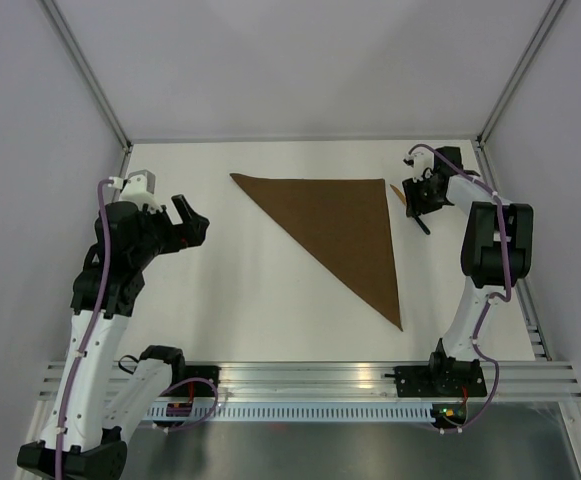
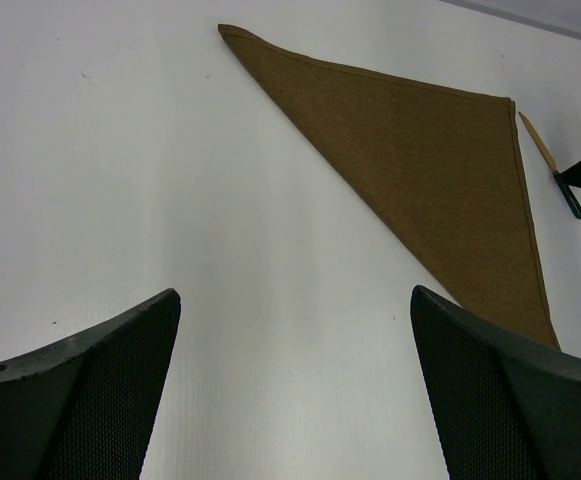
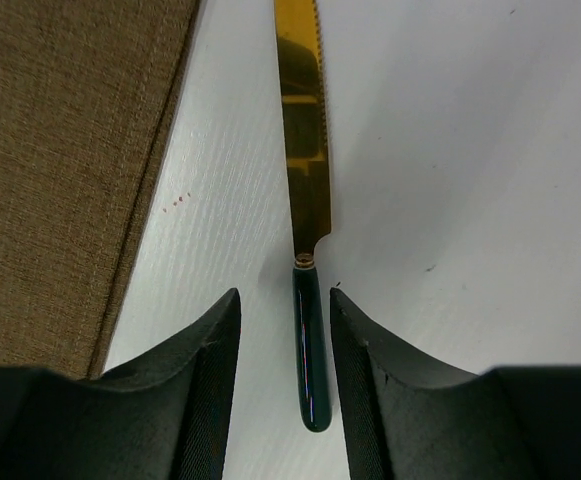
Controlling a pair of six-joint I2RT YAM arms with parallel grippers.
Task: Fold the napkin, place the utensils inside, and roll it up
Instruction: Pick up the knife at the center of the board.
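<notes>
R claw [image 3: 283, 300] is closest in the right wrist cam. Its two black fingers [image 3: 195, 390] are down at table level, one on each side of the knife [image 3: 305, 200]. The gap is narrow, about three times as wide as the dark handle. I can see white table [image 3: 470, 150] between the handle and the finger on the napkin side, so it's not clamped. On the other side the finger is v. close to the handle, and I can't tell if it's touching.

The knife lies flat, gold blade pointing away from the claw, serrated edge on the side away from the cloth. It sits just beside the napkin [image 3: 60, 150], at an angle to its hem, with a strip of bare table between them.

In the top cam the napkin [image 1: 345, 225] is folded to a brown triangle lying flat. One edge runs along the far side, one runs down the right, and the long edge goes diagonally from far-left to near-right. The knife [image 1: 398, 191] is by the far-right corner, with the R claw [image 1: 420, 205] over it.

L claw [image 1: 192, 222] is well left of the napkin, over bare table. In its own cam the L claw [image 2: 295, 292] is spread wide w/ nothing between the fingers. That cam also shows the napkin [image 2: 430, 160] and knife [image 2: 550, 160] further out.
</notes>
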